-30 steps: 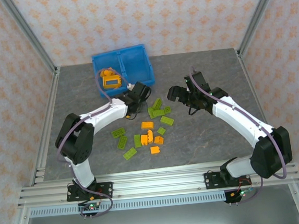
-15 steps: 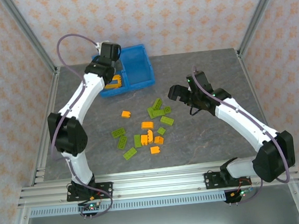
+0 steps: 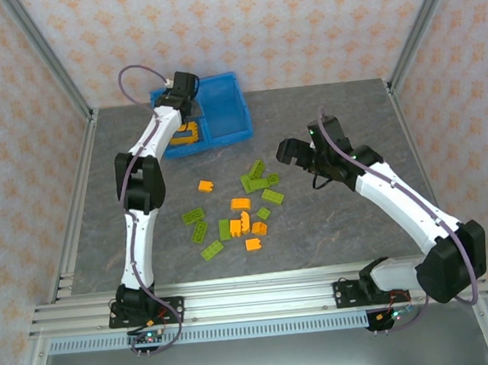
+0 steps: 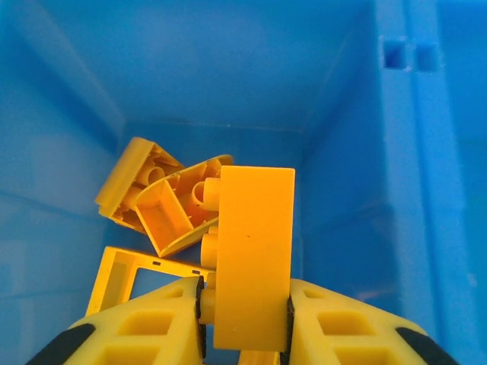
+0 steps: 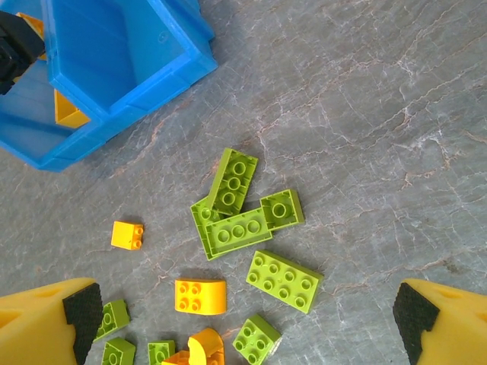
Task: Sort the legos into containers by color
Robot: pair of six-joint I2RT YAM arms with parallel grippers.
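The left end effector [image 3: 183, 87] is reaching over the left-hand compartment of the blue bin [image 3: 225, 107], which is sitting at the upper middle of the top view. In the left wrist view its yellow fingers [image 4: 152, 327] are standing narrow at the bottom of the frame. They are pressing on both sides of an orange brick [image 4: 253, 251], so the end effector is holding that brick upright inside the compartment. Behind the brick, at the centre left of that frame, two hollow orange pieces [image 4: 163, 201] are leaning together on the compartment floor, and an orange frame piece [image 4: 122, 270] is lying below them.

The right end effector [image 3: 300, 156] is hovering right of centre in the top view with its jaws spread wide and nothing between them. In the right wrist view its two fingertips [image 5: 76, 308] are showing at the lower corners of the frame.

The loose legos [image 3: 242, 212] are lying on the grey marbled surface [image 5: 365, 91] around the middle of the top view. In the right wrist view a cluster of lime green bricks [image 5: 236, 217] is touching at centre, and a green eight-stud brick [image 5: 283, 281] is lying just below it. A small orange brick [image 5: 127, 235] is sitting apart at the left, and a curved orange brick [image 5: 201, 296] is lying near the bottom.
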